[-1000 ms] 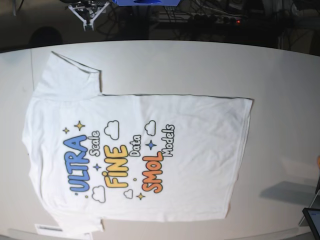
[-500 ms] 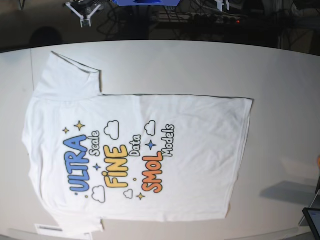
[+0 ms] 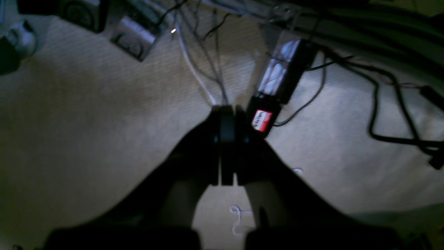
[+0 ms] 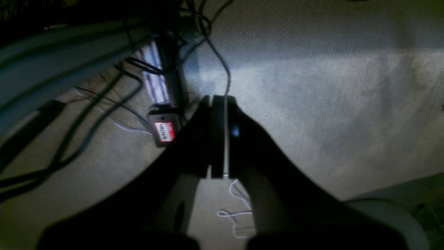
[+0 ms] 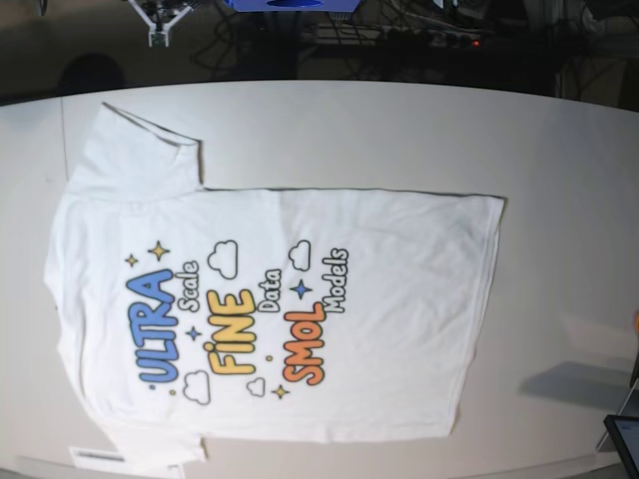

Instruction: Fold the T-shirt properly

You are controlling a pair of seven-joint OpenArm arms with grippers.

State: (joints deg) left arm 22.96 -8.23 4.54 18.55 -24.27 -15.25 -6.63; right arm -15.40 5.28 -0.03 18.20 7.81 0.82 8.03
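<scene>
The T-shirt (image 5: 379, 299) lies spread flat on the white table (image 5: 399, 130), print side up, with its neck end at the left and its hem at the right. One sleeve (image 5: 135, 150) points toward the far edge. Neither gripper is over the table. In the left wrist view my left gripper (image 3: 227, 111) hangs over carpet, its dark fingers pressed together with nothing between them. My right gripper (image 4: 216, 99) is likewise shut and empty above the floor. A white arm tip (image 5: 158, 20) shows beyond the table's far left edge.
A power strip with a red label (image 3: 277, 83) and tangled cables (image 3: 374, 104) lie on the carpet below both wrists. A dark device (image 5: 624, 439) sits at the table's near right corner, and a white paper label (image 5: 100, 457) lies near the shirt's lower sleeve.
The white arm tip behind the table's far left has moved up and left and looks narrower. The T-shirt has not moved.
</scene>
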